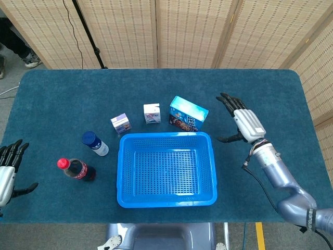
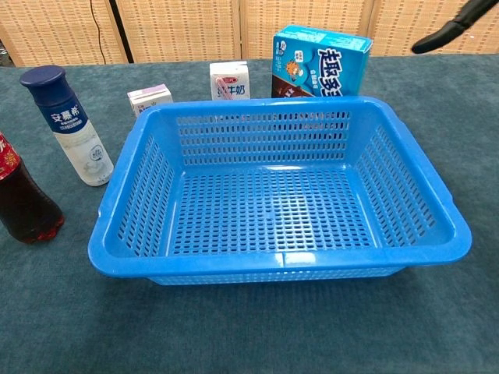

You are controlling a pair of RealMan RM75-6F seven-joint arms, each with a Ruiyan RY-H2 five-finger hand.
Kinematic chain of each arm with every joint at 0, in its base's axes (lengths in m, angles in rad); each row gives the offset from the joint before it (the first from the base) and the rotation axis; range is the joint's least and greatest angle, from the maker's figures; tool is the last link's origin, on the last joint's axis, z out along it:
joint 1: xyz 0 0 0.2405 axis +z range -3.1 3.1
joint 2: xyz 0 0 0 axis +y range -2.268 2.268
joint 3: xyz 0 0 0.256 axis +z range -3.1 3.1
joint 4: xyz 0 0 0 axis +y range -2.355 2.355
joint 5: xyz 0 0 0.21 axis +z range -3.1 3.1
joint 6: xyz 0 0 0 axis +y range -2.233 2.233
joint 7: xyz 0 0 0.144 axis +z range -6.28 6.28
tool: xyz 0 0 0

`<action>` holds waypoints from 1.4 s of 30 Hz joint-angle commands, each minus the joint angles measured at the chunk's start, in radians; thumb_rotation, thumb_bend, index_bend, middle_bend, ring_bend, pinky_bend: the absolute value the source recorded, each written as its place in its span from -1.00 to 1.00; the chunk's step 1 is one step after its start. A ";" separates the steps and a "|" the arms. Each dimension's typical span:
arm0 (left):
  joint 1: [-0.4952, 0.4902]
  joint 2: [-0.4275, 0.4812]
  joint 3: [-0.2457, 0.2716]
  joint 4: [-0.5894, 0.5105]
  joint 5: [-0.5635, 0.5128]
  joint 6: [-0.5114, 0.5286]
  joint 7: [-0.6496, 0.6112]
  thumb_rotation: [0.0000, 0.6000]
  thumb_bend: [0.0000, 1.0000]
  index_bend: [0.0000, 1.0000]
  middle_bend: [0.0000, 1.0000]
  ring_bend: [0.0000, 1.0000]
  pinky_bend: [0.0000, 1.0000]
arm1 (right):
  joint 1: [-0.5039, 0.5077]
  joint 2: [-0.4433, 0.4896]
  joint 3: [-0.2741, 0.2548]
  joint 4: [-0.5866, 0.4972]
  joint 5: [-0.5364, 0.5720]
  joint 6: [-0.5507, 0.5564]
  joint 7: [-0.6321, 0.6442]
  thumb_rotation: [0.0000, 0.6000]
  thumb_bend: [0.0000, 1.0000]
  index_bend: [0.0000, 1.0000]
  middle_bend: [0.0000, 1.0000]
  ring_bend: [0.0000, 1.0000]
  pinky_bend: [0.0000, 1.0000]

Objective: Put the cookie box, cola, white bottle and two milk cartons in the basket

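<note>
Right hand (image 1: 243, 124) open, empty, w/ fingers spread, right of teal cardboard cookie box (image 1: 188, 113); approach box sides squarely, grip mid-height.

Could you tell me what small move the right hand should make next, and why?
Probably carry the right hand a little further left toward the cookie box. The hand is open and holds nothing, with the box the nearest task item, standing just beyond the far rim of the empty basket.
</note>
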 commanded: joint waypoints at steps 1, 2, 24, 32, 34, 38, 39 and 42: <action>-0.008 -0.002 -0.011 -0.003 -0.024 -0.012 0.008 1.00 -0.85 -1.00 -1.00 -1.00 -1.00 | 0.100 -0.078 0.028 0.044 0.107 -0.092 -0.094 1.00 -1.00 -1.00 -1.00 -1.00 -1.00; -0.011 -0.003 -0.013 -0.003 -0.031 -0.016 0.011 1.00 -0.85 -1.00 -1.00 -1.00 -1.00 | 0.116 -0.093 0.030 0.056 0.127 -0.100 -0.110 1.00 -1.00 -1.00 -1.00 -1.00 -1.00; -0.030 0.004 -0.043 0.010 -0.111 -0.049 -0.017 1.00 -0.85 -1.00 -1.00 -1.00 -1.00 | 0.325 -0.348 0.034 0.402 0.384 -0.212 -0.196 1.00 -0.83 -0.18 -0.04 -0.02 -0.03; -0.034 0.002 -0.040 0.008 -0.113 -0.054 -0.014 1.00 -0.85 -1.00 -1.00 -1.00 -1.00 | 0.302 -0.357 0.042 0.427 0.246 -0.160 -0.105 1.00 -0.13 0.17 0.28 0.24 0.09; -0.033 0.002 -0.039 0.007 -0.113 -0.054 -0.014 1.00 -0.86 -1.00 -1.00 -1.00 -1.00 | 0.289 -0.341 0.047 0.413 0.195 -0.131 -0.075 1.00 -0.12 0.18 0.28 0.25 0.09; -0.034 0.001 -0.036 0.007 -0.107 -0.054 -0.011 1.00 -0.85 -1.00 -1.00 -1.00 -1.00 | 0.261 -0.271 0.061 0.340 0.116 -0.068 -0.041 1.00 -0.11 0.17 0.28 0.24 0.10; -0.035 0.001 -0.035 0.007 -0.106 -0.055 -0.011 1.00 -0.85 -1.00 -1.00 -1.00 -1.00 | 0.254 -0.253 0.064 0.318 0.105 -0.059 -0.036 1.00 -0.11 0.17 0.28 0.24 0.10; -0.036 0.001 -0.033 0.006 -0.101 -0.056 -0.012 1.00 -0.85 -1.00 -1.00 -1.00 -1.00 | 0.220 -0.176 0.082 0.219 0.067 -0.012 -0.008 1.00 -0.11 0.17 0.28 0.25 0.10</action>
